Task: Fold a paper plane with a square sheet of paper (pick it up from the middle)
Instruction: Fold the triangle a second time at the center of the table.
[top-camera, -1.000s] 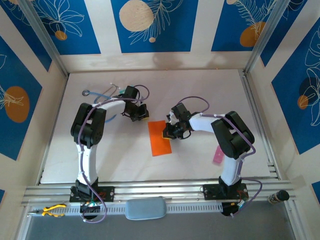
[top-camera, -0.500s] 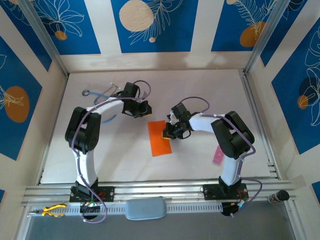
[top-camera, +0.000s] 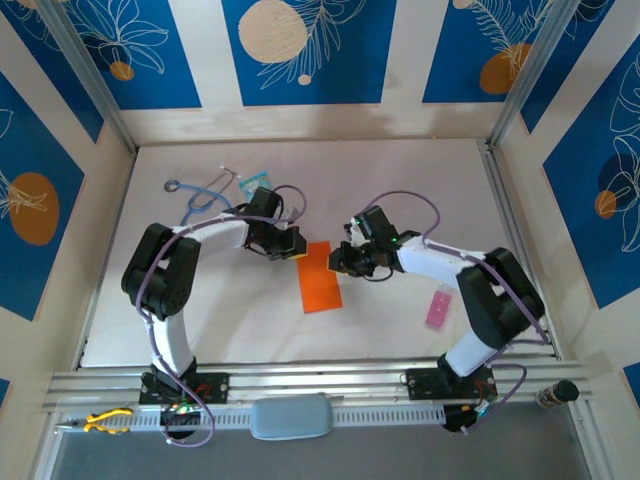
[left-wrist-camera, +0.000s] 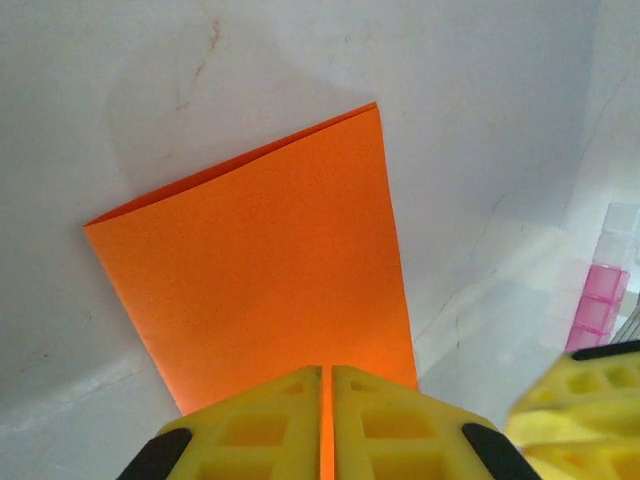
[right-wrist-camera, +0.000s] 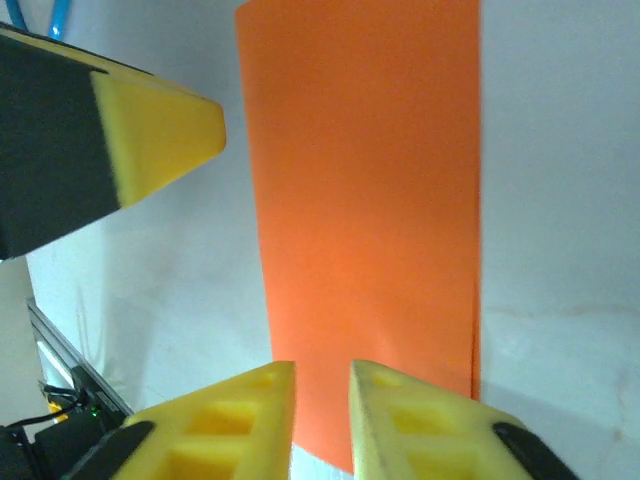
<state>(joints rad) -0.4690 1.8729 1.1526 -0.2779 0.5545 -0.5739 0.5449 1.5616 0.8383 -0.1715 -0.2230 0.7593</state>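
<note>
Looking down from the top camera, the paper (top-camera: 318, 280) lies flat mid-table as a long orange rectangle. I judge it folded in half, so the centre crease is in and the nose folds are not yet begun. My left claw (top-camera: 291, 246) sits at its far left corner, and my right claw (top-camera: 344, 258) at its right edge near the far end. A pink strip (top-camera: 438, 309) lies well apart on the right.

From my left wrist, the paper (left-wrist-camera: 260, 270) runs away from me, two layers showing along its far edge. My left jaws stand all but together over the near edge, with a thin orange line in the slit. Whether they pinch the sheet or merely press on it I cannot tell.

From my right wrist, the paper (right-wrist-camera: 360, 200) stretches ahead. My right jaws stand narrowly apart above its near end, holding nothing. One of my left fingers (right-wrist-camera: 150, 130) shows beside the paper's left edge.

Next, I reckon, one claw must pin the sheet while the other works a fingertip under the top layer — thin paper, so a shallow, gentle approach, or it will slide or crumple.
</note>
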